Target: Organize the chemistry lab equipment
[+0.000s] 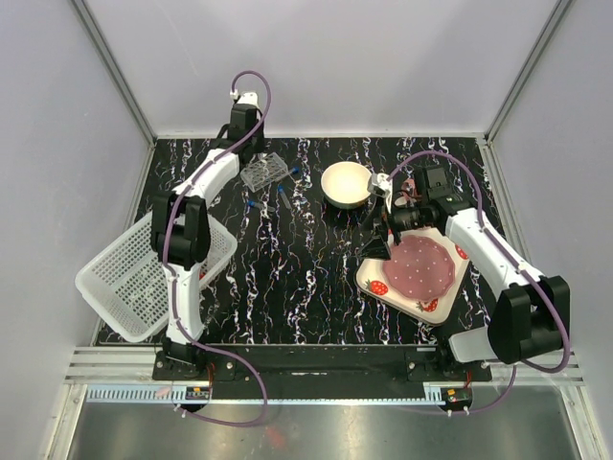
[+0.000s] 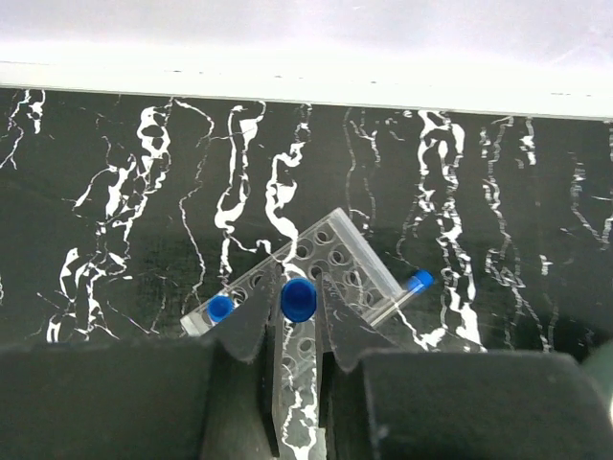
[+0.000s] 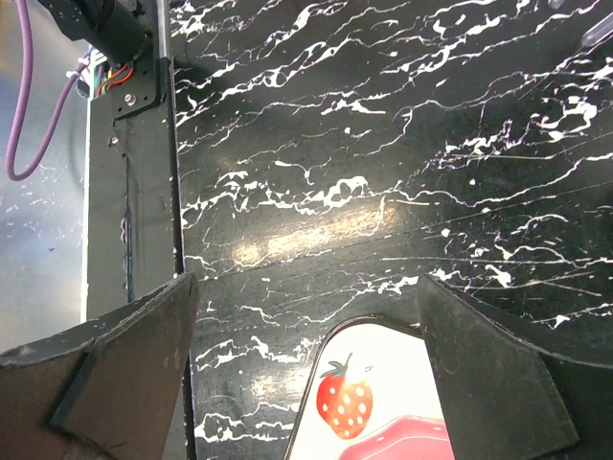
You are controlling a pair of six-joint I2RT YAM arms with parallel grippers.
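Observation:
The clear tube rack (image 1: 264, 172) (image 2: 337, 251) lies at the back left of the black marbled table. My left gripper (image 1: 251, 160) (image 2: 298, 307) is shut on a blue-capped tube (image 2: 298, 299), held right over the rack. Another blue cap (image 2: 220, 308) sits at the rack's left end, and one tube (image 2: 406, 290) lies beside its right edge. Two loose tubes (image 1: 251, 204) (image 1: 284, 195) lie nearer the front. The white housing of my right wrist shows right of the bowl. My right gripper (image 1: 377, 251) (image 3: 306, 283) hangs open and empty above the plate's left corner.
A white bowl with a yellow rim (image 1: 347, 169) stands at the back centre. The strawberry-printed plate (image 1: 378, 286) (image 3: 383, 364) carries something pink (image 1: 419, 265). A white mesh basket (image 1: 124, 287) overhangs the table's left edge. A clear tube end (image 3: 596, 29) shows at the top right of my right wrist view.

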